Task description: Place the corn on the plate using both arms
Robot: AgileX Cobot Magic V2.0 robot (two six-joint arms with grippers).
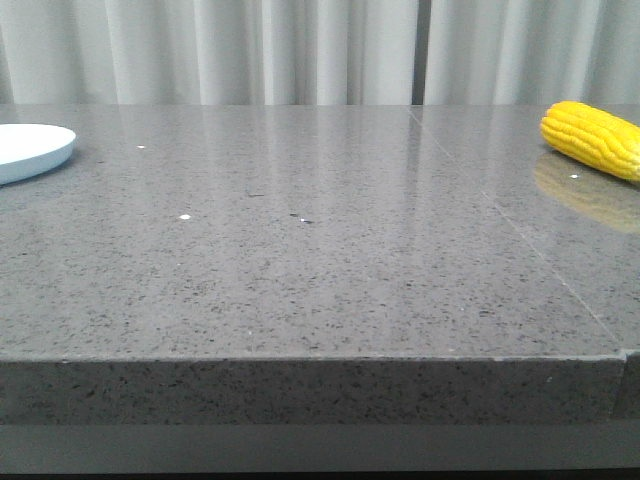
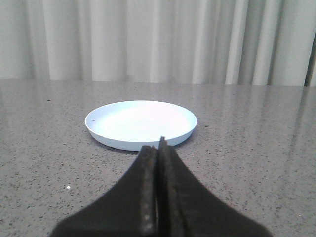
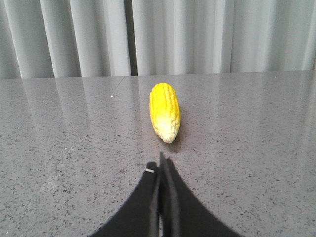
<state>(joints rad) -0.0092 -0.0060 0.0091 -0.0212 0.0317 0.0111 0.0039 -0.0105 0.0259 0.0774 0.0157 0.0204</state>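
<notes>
1. Grey speckled worktop point(image 1: 300, 270), pale curtains behind.
2. Corn point(image 3: 165, 110) near right edge, lying flat; plate point(image 2: 141, 123) at left edge, well apart.
3. Right gripper point(image 3: 161, 170) closed, empty, straight behind corn; long axis in line with it, paler tip nearest.
4. Left gripper point(image 2: 159, 153) closed, empty, facing plate.
5. Right arm nearer corn; probably first to reach.

The bench point(image 1: 300, 260) looks like polished grey speckled stone, glossy enough to mirror the corn point(image 1: 592, 138), whose bumpy yellow skin looks plastic. The plate point(image 2: 141, 123) is smooth and faintly shiny. Pale cloth curtains point(image 1: 300, 50) hang in matt folds.
</notes>
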